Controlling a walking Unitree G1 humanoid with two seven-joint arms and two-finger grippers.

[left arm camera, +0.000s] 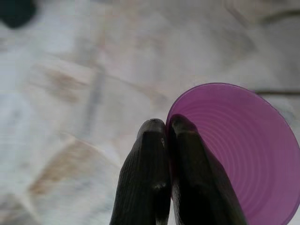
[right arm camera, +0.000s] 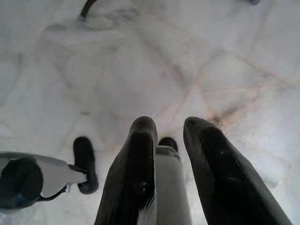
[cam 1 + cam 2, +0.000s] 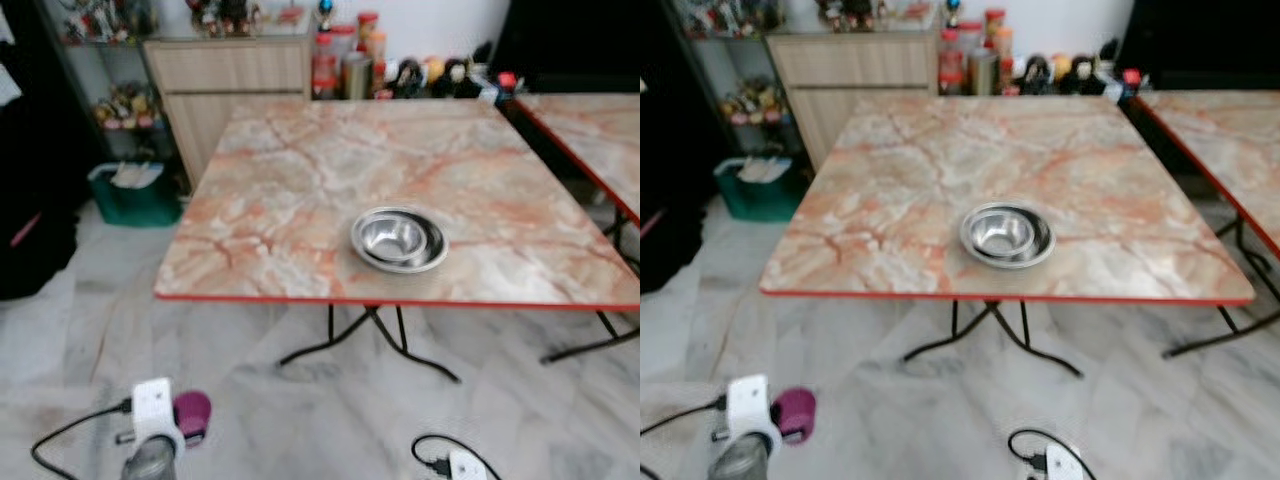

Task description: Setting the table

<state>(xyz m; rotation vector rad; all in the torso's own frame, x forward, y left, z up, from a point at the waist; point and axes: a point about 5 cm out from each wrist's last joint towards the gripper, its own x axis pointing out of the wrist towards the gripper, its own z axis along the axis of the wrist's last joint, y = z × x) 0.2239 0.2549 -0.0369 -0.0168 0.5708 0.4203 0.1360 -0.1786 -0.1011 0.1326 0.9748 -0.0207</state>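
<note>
Two nested steel bowls (image 3: 398,239) sit on the marble-patterned table (image 3: 300,170), near the middle of its front edge. My left gripper (image 1: 166,125) hangs low at the bottom left, over the floor and short of the table. It is shut on the rim of a purple plastic cup (image 1: 243,154), which also shows beside my left wrist (image 3: 192,415). My right gripper (image 2: 169,126) hangs low on the right above the floor tiles. Its fingers are open and empty, with a pale grey bar-like object (image 2: 171,187) beyond them; I cannot tell what it is.
A second marble table (image 3: 590,130) stands close on the right. Behind the table are a wooden cabinet (image 3: 230,85) and jars and bottles (image 3: 345,60) along the wall. A green bin (image 3: 135,195) stands at the back left. Black folding legs (image 3: 370,335) cross under the table.
</note>
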